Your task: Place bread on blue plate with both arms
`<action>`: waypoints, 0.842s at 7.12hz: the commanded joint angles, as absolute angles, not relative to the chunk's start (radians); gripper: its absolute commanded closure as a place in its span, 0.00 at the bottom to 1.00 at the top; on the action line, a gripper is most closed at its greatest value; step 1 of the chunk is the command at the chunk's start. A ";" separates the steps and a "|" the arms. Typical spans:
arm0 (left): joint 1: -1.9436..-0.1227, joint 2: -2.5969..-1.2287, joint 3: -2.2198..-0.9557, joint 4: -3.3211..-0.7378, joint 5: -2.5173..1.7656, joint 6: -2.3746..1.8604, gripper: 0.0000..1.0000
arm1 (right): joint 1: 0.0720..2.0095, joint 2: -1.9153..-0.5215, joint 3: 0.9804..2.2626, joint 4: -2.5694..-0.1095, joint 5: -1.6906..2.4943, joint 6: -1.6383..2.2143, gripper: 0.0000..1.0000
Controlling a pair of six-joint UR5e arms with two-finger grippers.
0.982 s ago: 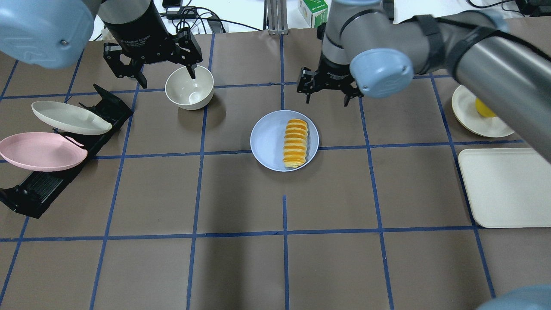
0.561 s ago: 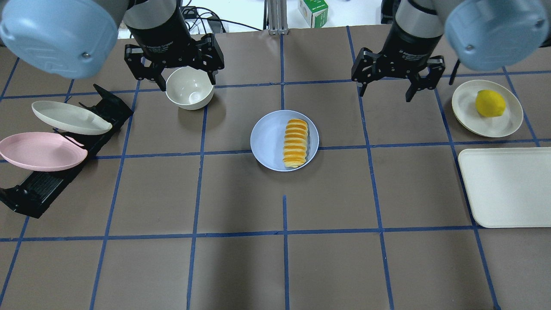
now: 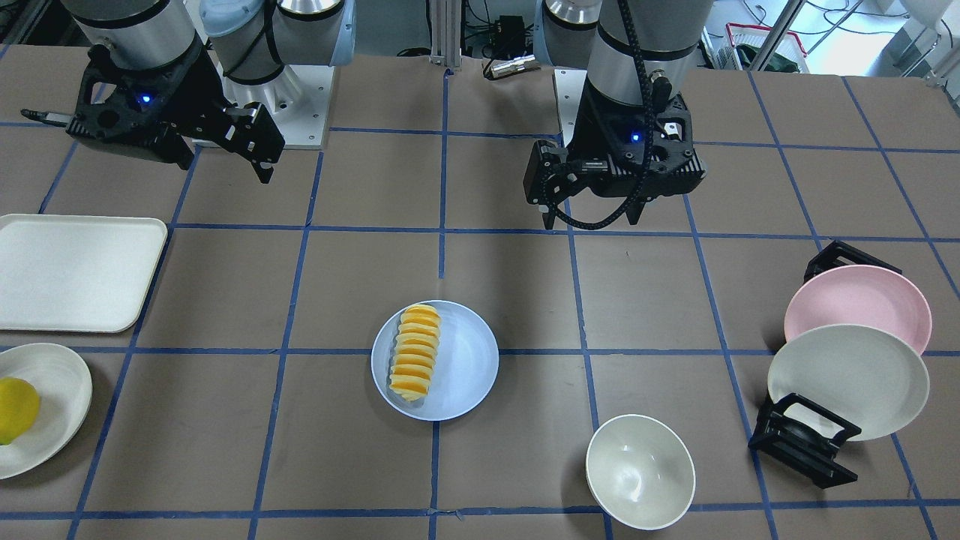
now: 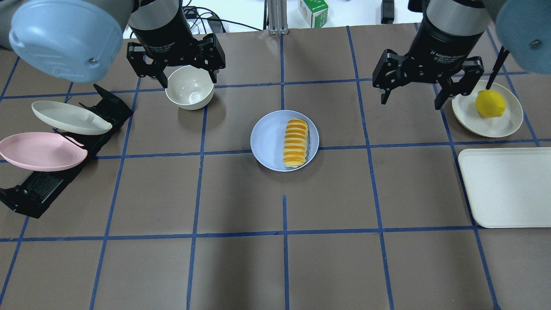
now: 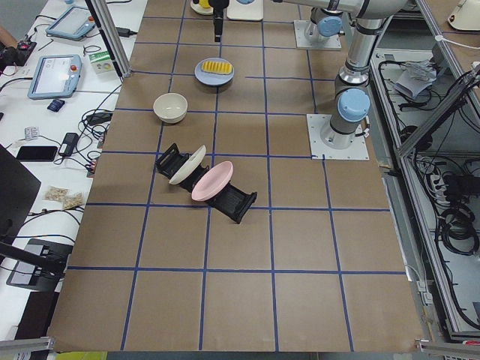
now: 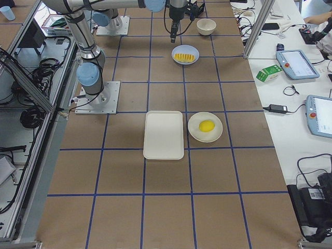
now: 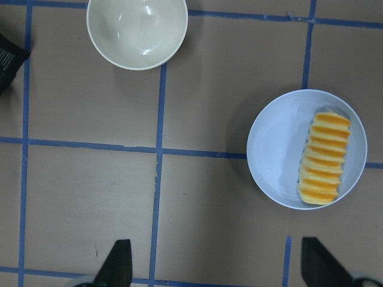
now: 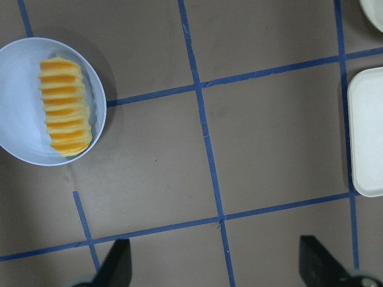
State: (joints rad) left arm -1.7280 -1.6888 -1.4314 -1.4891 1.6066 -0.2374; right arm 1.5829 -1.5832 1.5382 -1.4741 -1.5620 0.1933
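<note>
The bread (image 4: 295, 143), an orange-yellow ridged loaf, lies on the right half of the blue plate (image 4: 269, 142) at the table's middle. It also shows in the front view (image 3: 415, 351) on the plate (image 3: 465, 360), and in both wrist views (image 7: 325, 158) (image 8: 64, 105). My left gripper (image 4: 186, 80) is open and empty, raised short of the white bowl (image 4: 190, 87) at the back left. My right gripper (image 4: 411, 100) is open and empty, raised at the back right, well apart from the plate.
A black rack (image 4: 64, 155) at the left holds a cream plate (image 4: 69, 117) and a pink plate (image 4: 38, 150). A cream plate (image 4: 508, 122) with a yellow lemon (image 4: 490, 103) sits at the right. A white tray (image 4: 508, 187) lies below it.
My right arm has swung away from beside the plate to the back right, toward the lemon plate. My left gripper has shifted a little right. Bread and plate are unmoved.
</note>
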 commanded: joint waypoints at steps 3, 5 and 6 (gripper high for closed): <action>-1.623 -1.704 -1.374 -1.483 1.540 -0.203 0.00 | 1.591 -1.585 1.543 -1.477 -1.568 0.186 0.00; -1.617 -1.675 -1.414 -1.496 1.548 -0.170 0.00 | 1.589 -1.585 1.543 -1.479 -1.563 0.186 0.00; -1.615 -1.660 -1.439 -1.499 1.545 -0.163 0.00 | 1.589 -1.585 1.543 -1.479 -1.562 0.190 0.00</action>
